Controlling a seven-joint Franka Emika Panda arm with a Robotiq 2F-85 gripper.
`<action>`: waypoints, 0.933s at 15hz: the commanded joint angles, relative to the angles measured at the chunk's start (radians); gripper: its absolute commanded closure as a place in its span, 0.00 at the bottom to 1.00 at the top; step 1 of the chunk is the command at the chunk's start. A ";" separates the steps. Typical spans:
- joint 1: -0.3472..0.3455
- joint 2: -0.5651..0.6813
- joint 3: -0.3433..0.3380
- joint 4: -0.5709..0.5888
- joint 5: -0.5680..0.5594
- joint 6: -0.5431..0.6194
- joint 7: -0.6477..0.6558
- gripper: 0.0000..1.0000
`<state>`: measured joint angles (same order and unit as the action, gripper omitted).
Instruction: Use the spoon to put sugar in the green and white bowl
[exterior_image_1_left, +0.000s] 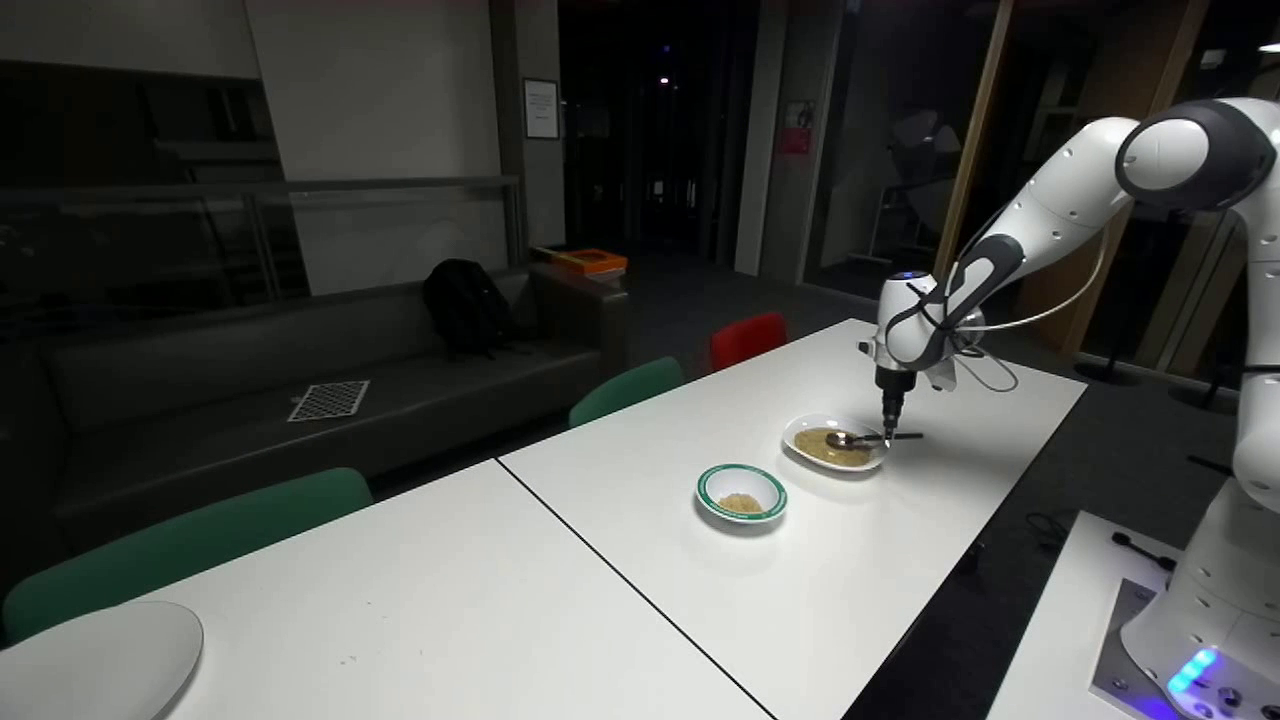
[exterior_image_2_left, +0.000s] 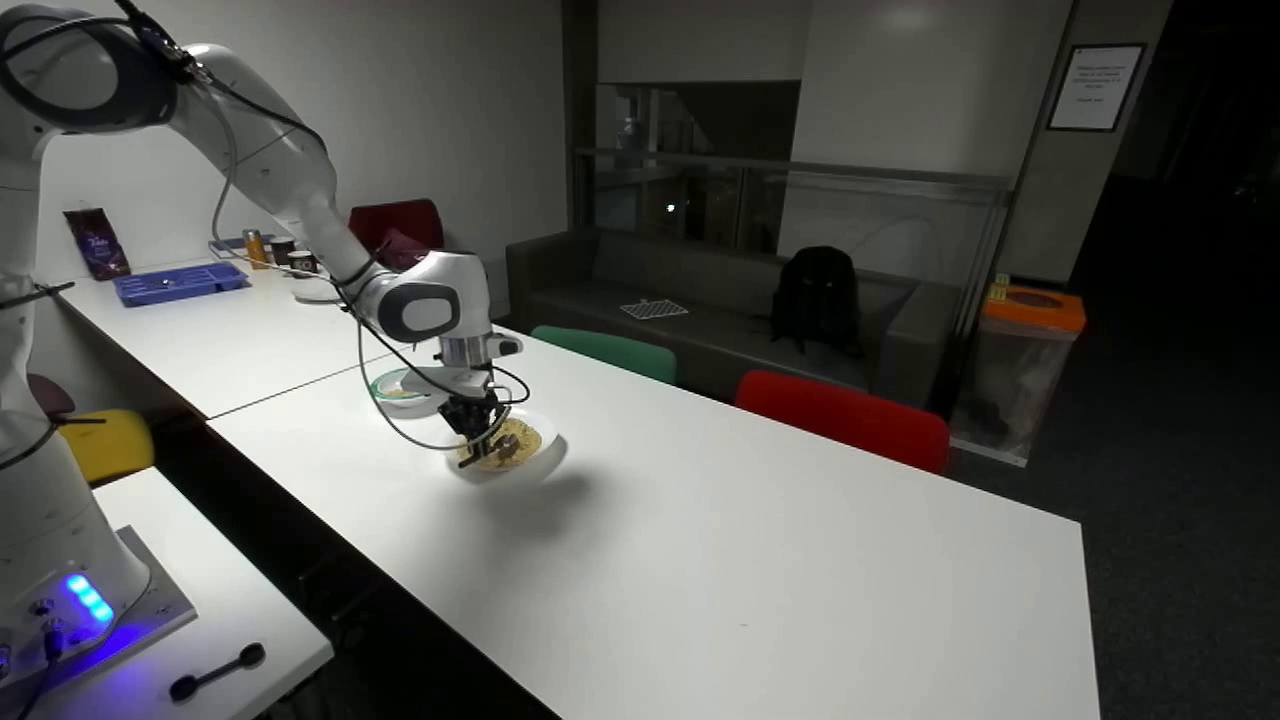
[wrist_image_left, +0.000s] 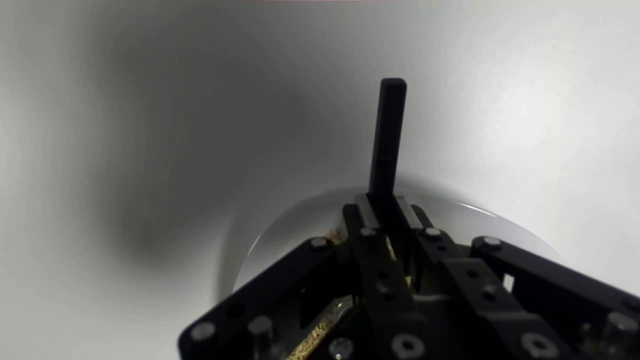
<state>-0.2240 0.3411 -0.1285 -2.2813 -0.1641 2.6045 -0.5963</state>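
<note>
Narrowly closed, the hand (wrist_image_left: 387, 211) pinched the spoon (wrist_image_left: 388, 135) by its slim dark handle; just beside the hand, the spoon's shiny head showed against tan sugar (exterior_image_1_left: 824, 454).

My arm (exterior_image_1_left: 1068, 192) stretches out and down from its bent elbow (exterior_image_1_left: 1168, 155); I have the gripper (wrist_image_left: 386, 202) pointing downward, its two fingers (wrist_image_left: 367, 212) pressed close together.

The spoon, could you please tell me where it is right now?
The spoon is right of centre in an exterior view, clamped in the gripper, its head over the sugar in the white dish.
</note>
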 joint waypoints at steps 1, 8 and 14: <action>0.032 -0.051 -0.034 0.011 -0.108 -0.087 0.088 0.97; 0.071 -0.087 -0.057 0.040 -0.294 -0.238 0.219 0.97; 0.107 -0.083 -0.049 0.070 -0.431 -0.407 0.315 0.97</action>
<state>-0.1446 0.2756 -0.1689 -2.2256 -0.5339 2.2835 -0.3269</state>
